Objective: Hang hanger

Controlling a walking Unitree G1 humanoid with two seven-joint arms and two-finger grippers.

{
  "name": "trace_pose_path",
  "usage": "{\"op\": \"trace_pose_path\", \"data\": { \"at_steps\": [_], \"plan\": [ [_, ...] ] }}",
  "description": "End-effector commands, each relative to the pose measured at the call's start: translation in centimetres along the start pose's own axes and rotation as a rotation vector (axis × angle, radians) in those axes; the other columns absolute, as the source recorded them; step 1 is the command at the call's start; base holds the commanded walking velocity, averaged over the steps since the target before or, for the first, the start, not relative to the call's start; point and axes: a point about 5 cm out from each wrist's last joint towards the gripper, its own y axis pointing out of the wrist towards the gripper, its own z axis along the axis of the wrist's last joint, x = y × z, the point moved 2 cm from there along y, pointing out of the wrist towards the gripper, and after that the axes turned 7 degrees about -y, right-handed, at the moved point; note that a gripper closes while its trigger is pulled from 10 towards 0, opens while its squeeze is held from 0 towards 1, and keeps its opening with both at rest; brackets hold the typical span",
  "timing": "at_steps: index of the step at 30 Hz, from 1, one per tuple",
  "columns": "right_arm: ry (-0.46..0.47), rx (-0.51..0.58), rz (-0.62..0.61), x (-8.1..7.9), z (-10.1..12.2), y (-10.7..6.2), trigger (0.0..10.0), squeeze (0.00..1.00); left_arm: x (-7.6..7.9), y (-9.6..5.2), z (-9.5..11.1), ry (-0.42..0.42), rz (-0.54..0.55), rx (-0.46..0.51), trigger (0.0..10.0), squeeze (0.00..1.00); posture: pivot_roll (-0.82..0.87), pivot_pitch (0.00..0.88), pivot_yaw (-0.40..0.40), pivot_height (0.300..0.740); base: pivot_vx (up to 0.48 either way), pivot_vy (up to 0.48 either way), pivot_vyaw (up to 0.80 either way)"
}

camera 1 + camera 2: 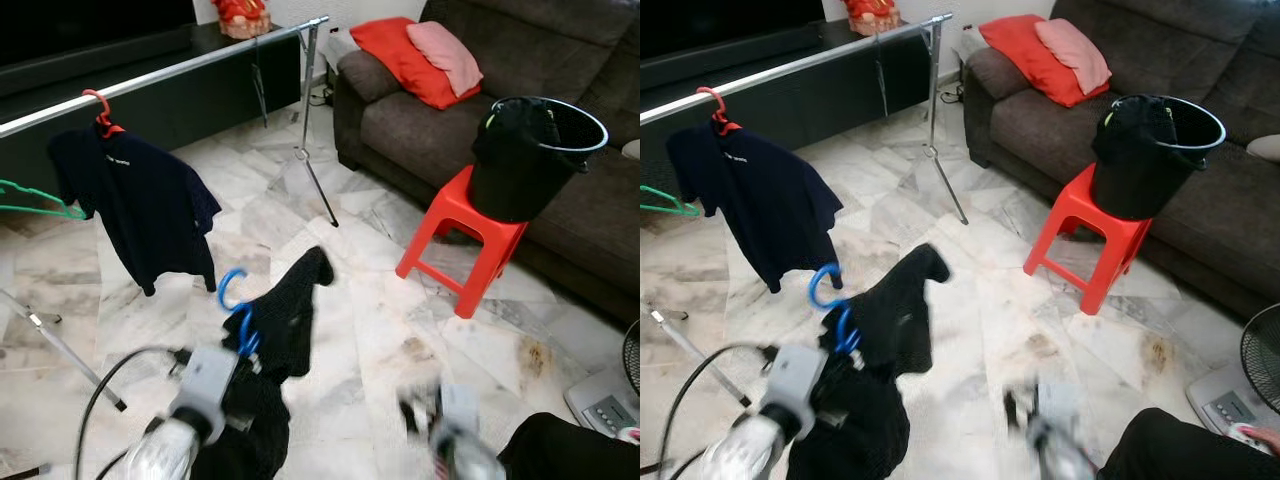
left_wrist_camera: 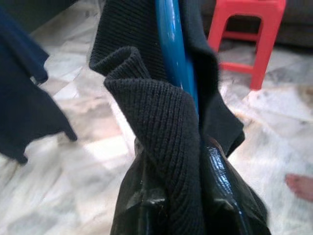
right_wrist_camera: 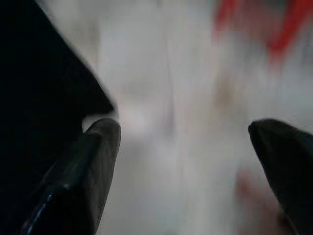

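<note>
in the head views, at far left, a green hanger hangs beside a navy shirt on a red hanger, both on the metal clothes rail that runs up toward the sofa. below the rail, the left gripper is raised at the end of its silver arm and is clamped on the blue hanger, which carries a black knitted garment; the hook of the hanger stands upright, well below the rail and apart from it. the left wrist view adds detail the head views lack: the blue hanger shaft runs between the two glossy black fingers, with folds of the black knitted garment pinched in the same grip. the right gripper is blurred low in the head views, over the marble floor; the right wrist view shows its fingers spread wide with nothing between them. further right, a red stool carries a black bucket in front of the sofa, with red and pink cushions on the seat.
</note>
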Motion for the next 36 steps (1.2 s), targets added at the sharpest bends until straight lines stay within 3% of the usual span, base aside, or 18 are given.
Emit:
{"op": "trace_pose_path", "data": {
  "at_steps": [1, 3, 5, 8, 10, 12, 18, 20, 21, 23, 30, 36],
  "plan": [
    [-0.044, -0.003, -0.012, 0.2, -1.0, -0.6, 10.0, 0.0, 0.5, 0.6, 0.6, -0.003, -0.046, 0.013, 10.0, 0.0, 0.06, 0.135, -0.027, 0.74, 0.0, 0.0, 0.0],
    [-0.101, 0.155, 0.007, 0.7, 2.0, -0.3, 10.0, 0.0, 1.5, 2.1, 1.4, -0.034, -0.111, 0.011, 10.0, 0.0, 0.03, 0.128, -0.018, 0.74, 0.0, 0.0, 0.0],
    [-0.105, 0.179, 0.016, 0.7, 2.4, -0.3, 10.0, 0.0, 1.7, 2.3, 1.5, -0.045, -0.12, 0.01, 10.0, 0.0, 0.03, 0.128, -0.018, 0.74, 0.0, 0.0, 0.0],
    [-0.172, 0.29, 0.134, 0.1, 3.5, -1.0, 10.0, 0.0, 2.7, 2.9, 2.0, -0.059, -0.179, -0.001, 10.0, 0.0, 0.02, 0.12, -0.022, 0.74, 0.0, 0.0, 0.0],
    [-0.291, 0.344, 0.249, -0.8, 3.5, -1.9, 10.0, 0.0, 3.5, 3.4, 2.4, -0.065, -0.233, -0.007, 10.0, 0.0, 0.01, 0.117, -0.021, 0.74, 0.0, 0.0, 0.0],
    [-0.361, 0.375, 0.289, -1.2, 3.5, -2.5, 10.0, 0.0, 4.0, 3.6, 2.7, -0.079, -0.263, -0.001, 10.0, 0.0, 0.01, 0.116, -0.017, 0.74, 0.0, 0.0, 0.0],
    [-0.357, 0.404, 0.295, -1.5, 3.7, -2.8, 10.0, 0.0, 5.0, 3.7, 2.9, -0.087, -0.333, -0.013, 10.0, 0.0, 0.0, 0.108, -0.01, 0.74, 0.0, 0.0, 0.0],
    [-0.424, 0.379, 0.391, -2.8, 3.1, -2.9, 10.0, 0.0, 5.4, 3.9, 3.2, -0.097, -0.357, -0.012, 10.0, 0.0, 0.0, 0.107, -0.011, 0.74, 0.0, 0.0, 0.0],
    [-0.51, 0.375, 0.413, -3.4, 2.7, -2.8, 10.0, 0.0, 6.1, 4.0, 3.8, -0.116, -0.401, -0.002, 10.0, 0.0, 0.02, 0.111, -0.013, 0.74, 0.0, 0.0, 0.0],
    [-0.517, 0.392, 0.367, -3.3, 3.2, -2.4, 10.0, 0.0, 6.9, 3.8, 4.4, -0.123, -0.464, 0.002, 10.0, 0.0, 0.02, 0.117, -0.013, 0.74, 0.0, 0.0, 0.0],
    [-0.512, 0.397, 0.354, -3.7, 4.1, -1.8, 10.0, 0.0, 7.4, 3.5, 5.0, -0.112, -0.499, 0.018, 10.0, 0.0, 0.03, 0.122, -0.015, 0.74, 0.0, 0.0, 0.0],
    [-0.538, 0.383, 0.235, -2.1, 4.4, -1.5, 10.0, 0.0, 8.1, 3.2, 5.6, -0.136, -0.543, 0.029, 10.0, 0.0, 0.03, 0.131, -0.021, 0.74, 0.0, 0.0, 0.0]
  ]
}}
